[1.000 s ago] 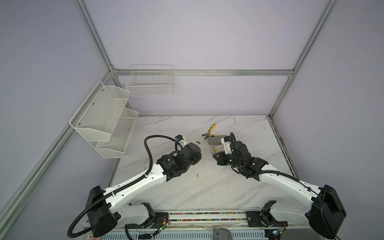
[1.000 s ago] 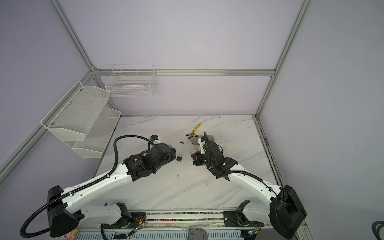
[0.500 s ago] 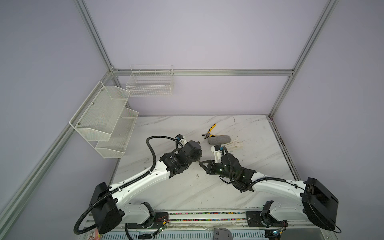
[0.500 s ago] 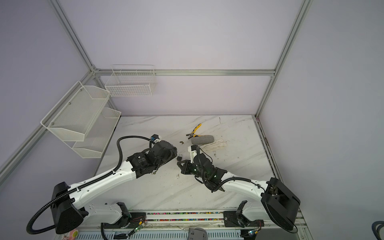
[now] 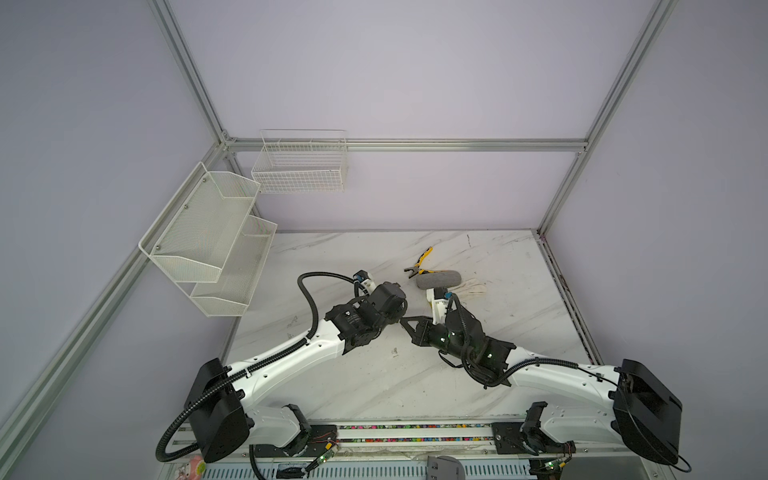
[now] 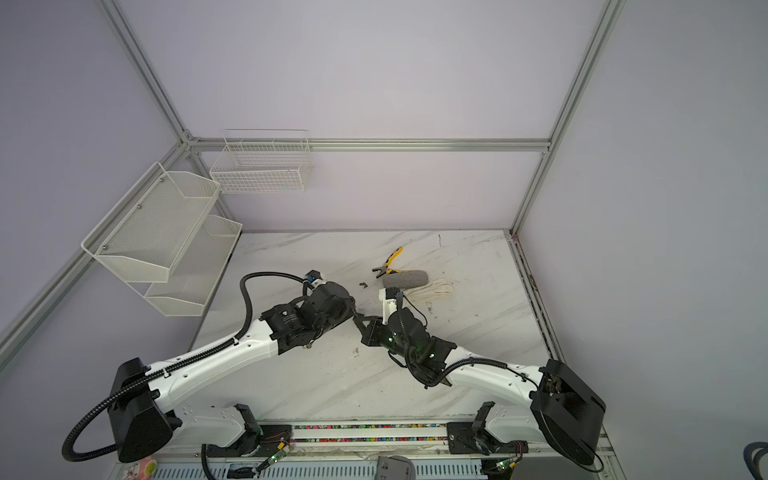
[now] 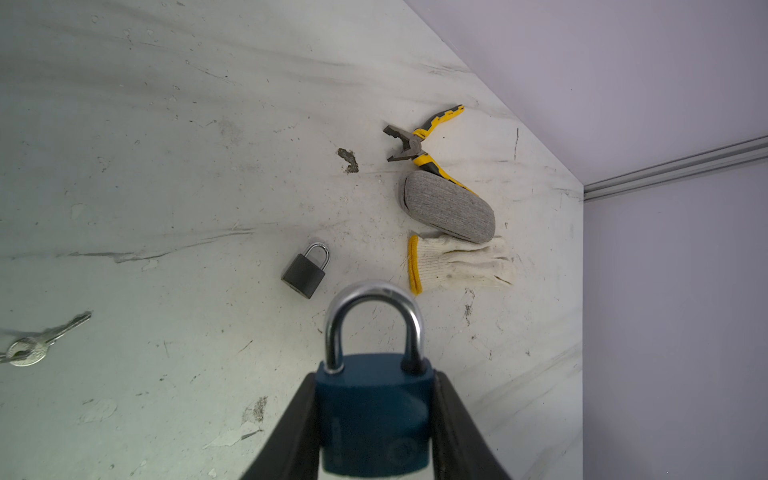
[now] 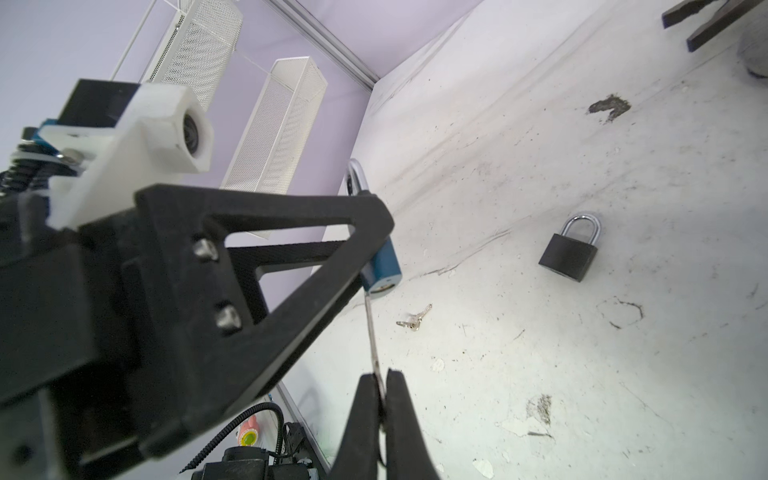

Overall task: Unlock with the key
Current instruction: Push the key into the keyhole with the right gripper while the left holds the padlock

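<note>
The left end effector [image 7: 374, 386] is seen closed part-way on the blue body of the lock [image 7: 374, 419], with one finger set against each side. The shackle [image 7: 372, 287] is pointed away from the wrist and appears seated in the body. The lock is thus held clear of the counter [image 7: 166, 166], not laid on it. The right end effector [image 8: 380, 380] is pinched almost shut on the key [image 8: 372, 332], which is gripped by its head, so that only the thin blade is left showing.

The coming move is judged to turn on one relation. The key lies just off the base end of the lock, with its blade run lengthwise toward the keyway and roughly in line with the lock's long axis from base to shackle. The tip is seen at the edge of the silver base face. Whether it has entered the keyway cannot be told, since a left finger [image 8: 324, 286] is set across part of that face. The last approach and the turn would have to be made by the right arm.

In both top views the lock and key are hidden between the two wrists. Beyond the lock's shackle a black lock [image 7: 305, 272] is laid on the counter. A glove [image 7: 457, 262], a grey case [image 7: 449, 208] and pliers [image 7: 419, 141] are seen farther off, and spare keys [image 7: 29, 349] are left well to one side of the lock
</note>
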